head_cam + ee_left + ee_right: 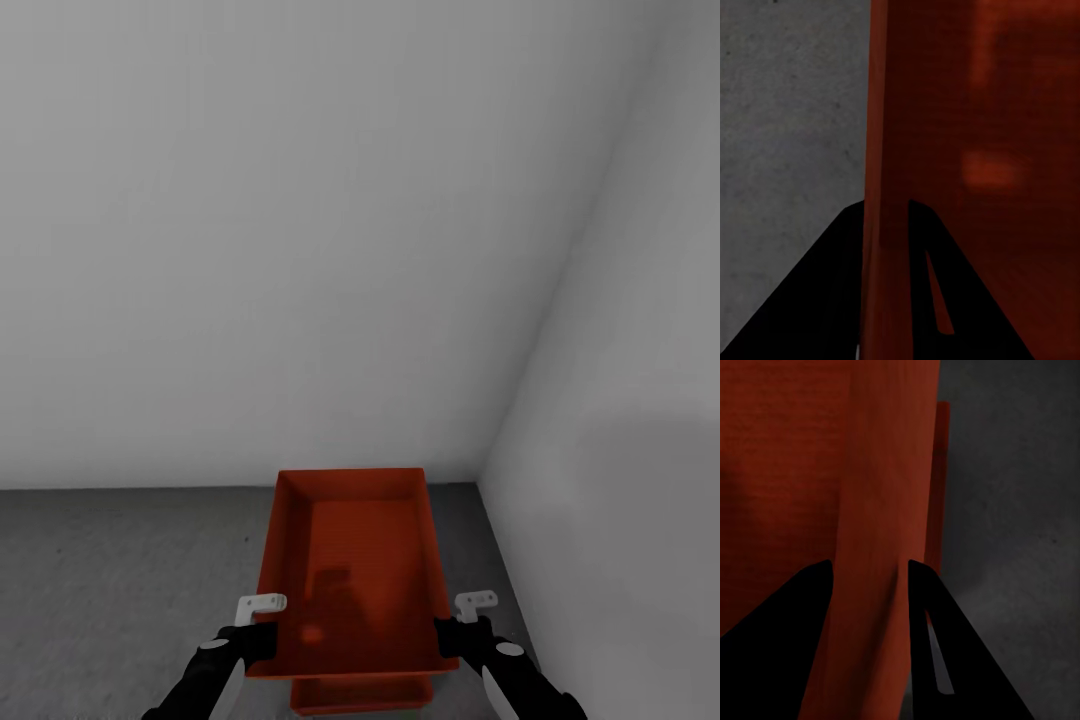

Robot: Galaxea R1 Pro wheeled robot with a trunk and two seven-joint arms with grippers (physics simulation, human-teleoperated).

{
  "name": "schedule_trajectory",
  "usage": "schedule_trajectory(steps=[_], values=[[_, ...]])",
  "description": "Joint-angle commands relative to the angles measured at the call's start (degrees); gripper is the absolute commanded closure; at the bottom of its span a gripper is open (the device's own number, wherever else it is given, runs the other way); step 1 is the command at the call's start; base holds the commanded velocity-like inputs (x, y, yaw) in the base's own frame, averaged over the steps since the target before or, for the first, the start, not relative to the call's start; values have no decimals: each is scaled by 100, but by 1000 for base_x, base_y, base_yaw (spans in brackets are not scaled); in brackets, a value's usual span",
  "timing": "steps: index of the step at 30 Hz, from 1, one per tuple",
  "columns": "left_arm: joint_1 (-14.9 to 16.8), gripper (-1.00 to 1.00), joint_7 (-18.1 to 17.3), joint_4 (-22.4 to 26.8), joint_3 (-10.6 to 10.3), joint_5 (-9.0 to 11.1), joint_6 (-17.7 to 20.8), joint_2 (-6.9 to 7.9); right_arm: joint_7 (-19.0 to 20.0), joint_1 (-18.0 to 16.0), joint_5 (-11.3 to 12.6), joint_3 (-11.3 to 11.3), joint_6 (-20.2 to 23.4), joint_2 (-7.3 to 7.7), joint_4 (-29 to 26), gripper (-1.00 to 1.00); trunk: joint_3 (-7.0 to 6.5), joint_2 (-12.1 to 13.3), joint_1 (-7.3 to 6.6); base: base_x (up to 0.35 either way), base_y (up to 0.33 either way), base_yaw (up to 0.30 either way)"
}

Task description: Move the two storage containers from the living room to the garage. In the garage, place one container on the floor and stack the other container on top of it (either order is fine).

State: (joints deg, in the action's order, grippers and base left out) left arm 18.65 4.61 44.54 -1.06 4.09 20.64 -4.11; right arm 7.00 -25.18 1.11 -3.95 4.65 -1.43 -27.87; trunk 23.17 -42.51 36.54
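Note:
I hold one red-orange storage container (350,560) level between both arms, in the garage corner. My left gripper (262,625) is shut on its left wall and my right gripper (458,622) is shut on its right wall. In the left wrist view the black fingers (832,292) straddle the red wall (889,150). The right wrist view shows the same grip, fingers (945,645) on either side of the wall (874,510). The second storage container (362,695) lies directly below the held one on the dark concrete floor (120,560), only its near end showing.
A pale grey wall (300,250) stands straight ahead and another (640,450) closes in on the right, close to the containers. Open concrete floor stretches to the left.

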Motion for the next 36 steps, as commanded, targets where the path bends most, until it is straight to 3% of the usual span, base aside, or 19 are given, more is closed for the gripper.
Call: schedule_trajectory(steps=[1,16,36], values=[[-2,100,190,2,-8,-84,45,6,205,-4,73,-4,36,3,-67,100,16,-6,1,0,0,0],[-1,100,190,2,-8,-84,45,-2,205,-4,73,-5,36,3,-64,100,146,-6,1,0,0,0],[-2,100,190,2,-8,-84,45,6,205,-4,73,-7,36,3,-63,100,154,-6,1,0,0,43]])
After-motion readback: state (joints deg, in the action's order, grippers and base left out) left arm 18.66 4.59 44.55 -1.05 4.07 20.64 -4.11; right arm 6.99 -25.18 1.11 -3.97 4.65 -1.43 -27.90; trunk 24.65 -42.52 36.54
